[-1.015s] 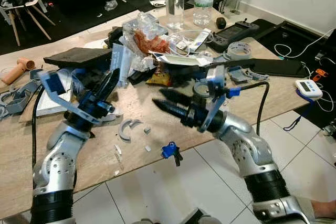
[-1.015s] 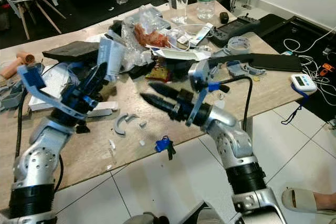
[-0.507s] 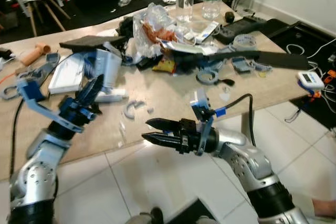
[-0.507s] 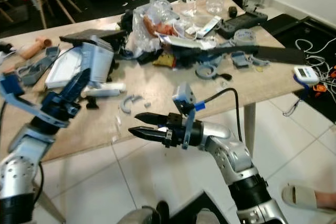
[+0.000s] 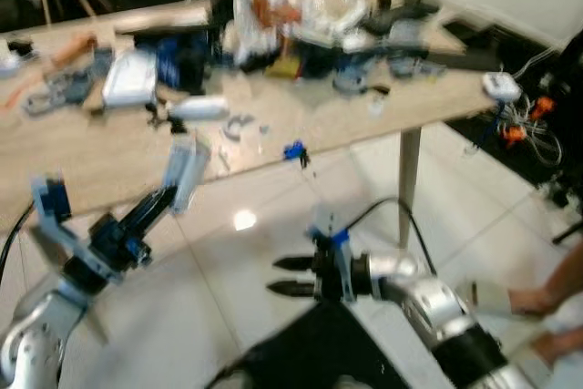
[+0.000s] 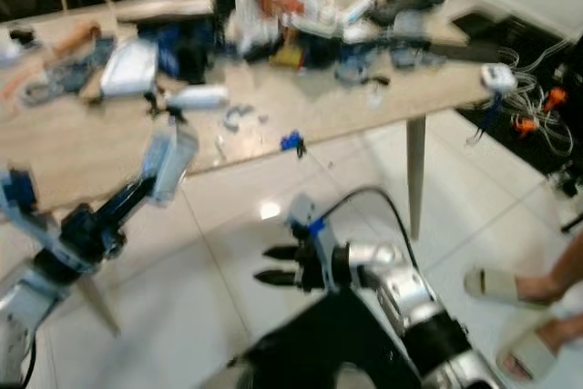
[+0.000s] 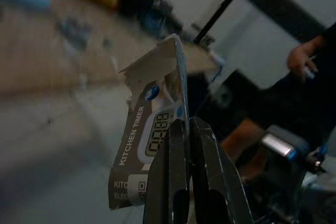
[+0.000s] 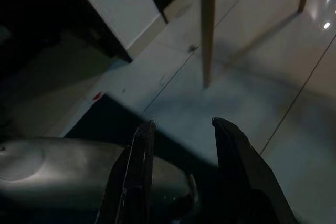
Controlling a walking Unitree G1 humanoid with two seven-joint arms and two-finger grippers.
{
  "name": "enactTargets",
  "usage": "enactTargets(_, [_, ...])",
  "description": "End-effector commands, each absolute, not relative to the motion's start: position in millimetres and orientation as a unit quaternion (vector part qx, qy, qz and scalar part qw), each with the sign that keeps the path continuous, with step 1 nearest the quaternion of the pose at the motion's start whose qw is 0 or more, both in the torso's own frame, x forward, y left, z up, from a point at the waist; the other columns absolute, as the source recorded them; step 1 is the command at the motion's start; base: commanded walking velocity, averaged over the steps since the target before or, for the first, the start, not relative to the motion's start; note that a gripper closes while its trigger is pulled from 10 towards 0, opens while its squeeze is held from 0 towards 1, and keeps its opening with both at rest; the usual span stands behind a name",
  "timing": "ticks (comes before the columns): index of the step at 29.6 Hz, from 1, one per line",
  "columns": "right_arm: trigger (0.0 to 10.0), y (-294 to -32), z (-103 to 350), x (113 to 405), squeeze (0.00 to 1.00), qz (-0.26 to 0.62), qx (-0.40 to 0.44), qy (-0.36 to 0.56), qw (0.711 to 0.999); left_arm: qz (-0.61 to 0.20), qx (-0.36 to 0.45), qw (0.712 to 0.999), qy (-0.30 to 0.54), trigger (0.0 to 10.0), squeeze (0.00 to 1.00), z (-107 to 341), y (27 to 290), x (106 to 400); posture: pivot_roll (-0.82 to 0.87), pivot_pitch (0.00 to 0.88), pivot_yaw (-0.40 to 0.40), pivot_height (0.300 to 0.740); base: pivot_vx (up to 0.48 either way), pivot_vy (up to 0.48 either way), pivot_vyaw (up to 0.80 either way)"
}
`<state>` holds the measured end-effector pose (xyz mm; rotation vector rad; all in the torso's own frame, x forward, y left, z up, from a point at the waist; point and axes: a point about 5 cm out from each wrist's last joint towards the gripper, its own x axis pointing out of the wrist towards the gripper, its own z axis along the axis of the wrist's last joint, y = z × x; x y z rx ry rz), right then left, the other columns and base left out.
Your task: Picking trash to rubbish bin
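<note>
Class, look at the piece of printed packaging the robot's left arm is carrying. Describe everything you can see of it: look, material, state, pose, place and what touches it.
The packaging is a piece of thin, flat card, pale grey, printed with the words KITCHEN TIMER, a picture of a digital display and a small code square. Its top edge is bent and uneven, as if torn open. The left pincer is shut on its edge and holds it roughly upright in the air, off the cluttered wooden table, above the white tiled floor. Nothing else touches it.

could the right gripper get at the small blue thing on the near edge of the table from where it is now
Probably not without moving. The right gripper is open and empty but hangs over the floor, out past the table edge, and the blue thing sits on top. Nothing blocks it; it would need to move across to the table.
</note>
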<state>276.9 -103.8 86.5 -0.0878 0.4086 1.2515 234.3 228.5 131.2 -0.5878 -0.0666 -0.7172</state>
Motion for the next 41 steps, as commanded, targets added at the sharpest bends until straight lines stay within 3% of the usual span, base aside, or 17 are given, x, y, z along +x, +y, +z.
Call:
enactTargets(1, [10.0,-113,77,278,0.00,0.559,-0.048,0.203,0.803,-0.343,-0.270,0.900,0.013,10.0,0.00,113,232,229,-0.08,0.106,0.091,0.740,-0.480,0.000,0.00])
enactTargets(3, [10.0,-113,77,278,0.00,0.559,-0.048,0.203,0.803,-0.343,-0.270,0.900,0.013,10.0,0.00,113,232,229,-0.08,0.106,0.091,0.740,-0.480,0.000,0.00])
enactTargets(5, [10.0,-122,66,283,0.00,0.524,-0.053,0.222,0.821,-0.327,-0.264,0.905,0.064,10.0,0.00,90,236,221,-0.08,0.102,0.088,0.740,-0.480,0.000,0.00])
enactTargets(7, [10.0,-146,38,291,0.00,0.420,-0.075,0.276,0.861,-0.293,-0.228,0.912,0.177,10.0,0.00,42,242,205,-0.07,0.099,0.086,0.740,-0.480,0.000,0.00])
enactTargets(12, [10.0,-179,14,294,0.00,0.261,-0.062,0.321,0.908,-0.224,-0.213,0.914,0.263,10.0,0.00,2,251,189,-0.07,0.089,0.085,0.740,-0.352,0.000,0.00])
enactTargets(13, [10.0,-179,14,294,0.00,0.261,-0.062,0.321,0.908,-0.224,-0.213,0.914,0.263,10.0,0.00,2,251,189,-0.07,0.089,0.085,0.740,0.000,0.000,0.00])
enactTargets(14, [10.0,-197,-4,281,0.00,0.177,-0.043,0.354,0.917,-0.141,-0.196,0.915,0.323,10.0,0.00,-25,259,180,-0.07,0.089,0.086,0.740,0.000,0.000,0.00])
enactTargets(21, [10.0,-217,-39,243,0.00,0.075,-0.013,0.421,0.904,-0.014,-0.172,0.903,0.394,10.0,0.00,-57,263,162,-0.07,0.086,0.090,0.740,0.000,0.000,0.00])
enactTargets(24, [10.0,-225,-64,205,0.00,0.004,0.022,0.474,0.880,0.043,-0.151,0.880,0.448,10.0,0.00,-77,257,139,-0.07,0.083,0.091,0.740,0.000,0.000,0.00])
enactTargets(28, [10.0,-227,-78,180,0.00,-0.020,0.026,0.505,0.863,0.050,-0.121,0.860,0.494,10.0,0.00,-91,247,116,-0.06,0.083,0.094,0.740,0.000,0.000,0.00])
enactTargets(29, [10.0,-228,-86,162,0.00,-0.029,0.027,0.527,0.849,0.055,-0.116,0.841,0.526,10.0,0.00,-101,238,96,-0.06,0.081,0.094,0.740,0.000,0.000,0.00])
enactTargets(31, [10.0,-229,-90,151,0.00,-0.037,0.026,0.540,0.841,0.064,-0.117,0.830,0.542,10.0,0.00,-105,233,84,-0.06,0.081,0.094,0.740,0.000,0.000,0.00])
enactTargets(38, [10.0,-238,-96,132,0.00,-0.054,-0.006,0.570,0.820,0.066,-0.091,0.818,0.563,10.0,0.00,-110,228,73,-0.05,0.081,0.092,0.740,0.000,0.000,-0.56])
enactTargets(41, [10.0,-254,-93,129,0.00,-0.065,-0.045,0.575,0.815,0.032,-0.009,0.811,0.585,10.0,0.00,-113,220,76,-0.04,0.076,0.094,0.740,0.000,0.000,-0.78])
